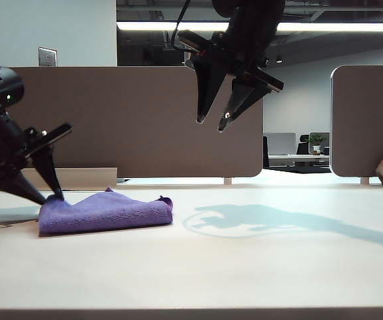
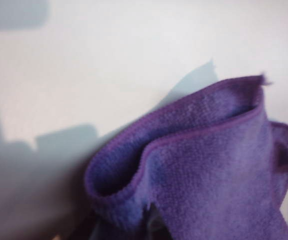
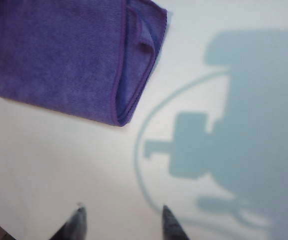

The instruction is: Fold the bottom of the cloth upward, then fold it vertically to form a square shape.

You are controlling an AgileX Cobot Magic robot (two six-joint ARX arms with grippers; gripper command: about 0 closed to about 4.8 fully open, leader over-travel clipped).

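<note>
One fold looks done on the cloth (image 1: 104, 212); we judge left gripper (image 1: 50, 197), fingers at its edge, must grip it and fold it over, while right gripper (image 1: 211, 124) hangs spread, empty, above the table (image 1: 244, 267).

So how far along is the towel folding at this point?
The cloth already lies doubled into a long, layered strip, so folding looks half done. In hand: the left pincer is down at the cloth's left end, where the layers gape apart. The right pincer hangs open above the table, empty. Left: folding it square and letting go.
</note>
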